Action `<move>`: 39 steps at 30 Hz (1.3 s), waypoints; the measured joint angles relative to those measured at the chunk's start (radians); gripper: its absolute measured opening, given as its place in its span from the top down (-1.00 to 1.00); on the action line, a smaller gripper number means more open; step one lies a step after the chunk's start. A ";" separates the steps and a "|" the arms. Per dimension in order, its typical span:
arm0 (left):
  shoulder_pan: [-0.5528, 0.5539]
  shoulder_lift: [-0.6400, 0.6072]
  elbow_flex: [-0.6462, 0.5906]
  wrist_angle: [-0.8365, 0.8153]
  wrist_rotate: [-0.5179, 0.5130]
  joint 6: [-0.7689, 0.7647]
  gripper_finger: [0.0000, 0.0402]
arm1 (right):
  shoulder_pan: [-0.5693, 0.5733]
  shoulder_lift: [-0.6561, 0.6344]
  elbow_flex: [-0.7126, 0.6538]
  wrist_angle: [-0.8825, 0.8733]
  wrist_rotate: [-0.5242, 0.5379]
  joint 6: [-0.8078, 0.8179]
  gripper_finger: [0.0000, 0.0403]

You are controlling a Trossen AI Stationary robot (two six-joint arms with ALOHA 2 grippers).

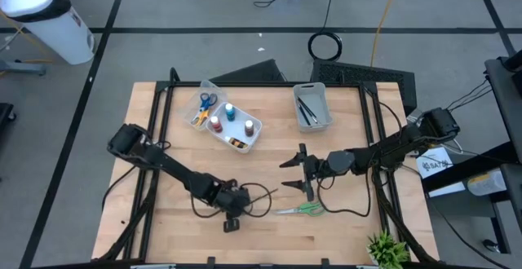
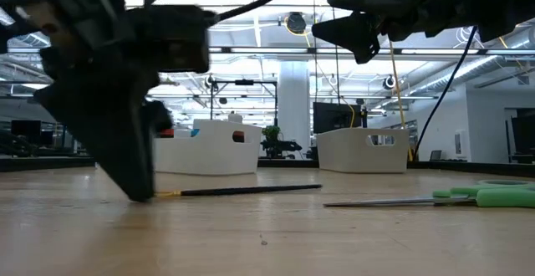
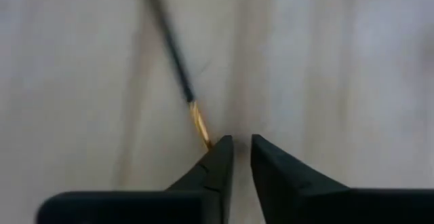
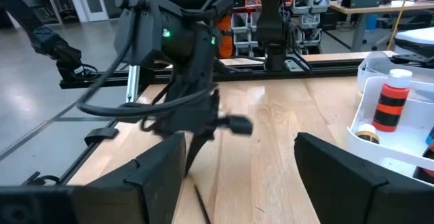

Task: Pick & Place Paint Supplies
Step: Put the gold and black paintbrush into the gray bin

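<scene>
A thin dark paintbrush point(image 2: 242, 190) lies flat on the wood. Its brass ferrule end point(image 3: 200, 125) lies right beside my left gripper point(image 3: 242, 149), outside the finger gap. My left gripper point(image 1: 231, 213) points down near the table's near edge with its fingertips at the table point(image 2: 142, 194), open by only a narrow gap with nothing in it. Green-handled scissors point(image 1: 303, 209) lie flat to its right. My right gripper point(image 1: 303, 174) hovers partly open above the table, just behind the scissors. My left gripper comes from above, pointing down, with its fingertips at the table top. The brush's brass ferrule end point(image 3: 205, 137) reaches the outer side of one fingertip point(image 3: 220, 153); I cannot tell whether they touch. The brush lies flat on the table.
A white bin point(image 1: 245, 138) at the far left holds paint bottles point(image 1: 230, 111); scissors point(image 1: 204, 103) lie in a clear tray beside it. A light grey bin point(image 1: 312, 90) at the far middle holds dark brushes. A black cable loops beside my left gripper point(image 1: 259, 200). A small plant point(image 1: 388, 251) stands at the near right corner.
</scene>
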State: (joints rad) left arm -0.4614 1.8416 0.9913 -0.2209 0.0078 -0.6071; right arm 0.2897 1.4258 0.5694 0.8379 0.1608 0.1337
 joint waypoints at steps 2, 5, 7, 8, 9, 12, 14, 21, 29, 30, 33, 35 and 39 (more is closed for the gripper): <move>0.000 -0.020 -0.001 -0.054 -0.049 -0.001 0.76 | 0.000 0.000 0.000 -0.001 0.000 0.000 -0.28; 0.000 -0.052 -0.004 -0.105 -0.102 -0.001 0.93 | 0.000 0.000 0.000 -0.004 0.000 0.002 -0.28; -0.003 -0.073 -0.003 -0.091 -0.127 -0.001 0.97 | 0.000 0.000 0.000 -0.004 0.000 0.003 -0.28; -0.006 -0.083 -0.002 -0.089 -0.137 0.000 0.95 | 0.000 0.000 0.000 -0.003 0.000 0.003 -0.28; -0.010 -0.090 -0.002 -0.087 -0.147 0.006 0.93 | 0.000 0.000 0.000 -0.003 0.000 0.003 -0.28; -0.014 -0.093 -0.002 -0.086 -0.196 0.063 0.91 | 0.000 0.000 0.000 -0.004 0.000 0.003 -0.28; -0.012 -0.094 -0.002 -0.085 -0.223 0.112 0.95 | 0.000 0.000 0.000 -0.004 0.000 0.003 -0.28; 0.013 -0.089 -0.002 -0.080 -0.271 0.184 0.93 | 0.000 0.000 0.000 -0.004 0.000 0.003 -0.28; 0.030 -0.089 -0.002 -0.094 -0.270 0.186 0.94 | 0.000 0.000 0.000 -0.004 -0.001 0.003 -0.28; 0.030 -0.086 -0.002 -0.094 -0.268 0.186 0.95 | 0.000 0.000 0.000 -0.004 -0.001 0.003 -0.28; 0.030 -0.080 -0.003 -0.101 -0.237 0.186 0.98 | 0.000 0.000 0.000 -0.005 -0.001 0.003 -0.28; 0.030 -0.072 -0.010 -0.088 -0.228 0.181 0.96 | 0.000 0.000 0.000 -0.005 -0.001 0.003 -0.28; 0.035 -0.067 -0.044 -0.084 -0.234 0.168 0.98 | 0.000 0.000 0.000 -0.005 -0.001 0.003 -0.28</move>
State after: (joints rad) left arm -0.4267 1.7744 0.9475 -0.3046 -0.2262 -0.4390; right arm 0.2897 1.4258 0.5694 0.8333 0.1600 0.1368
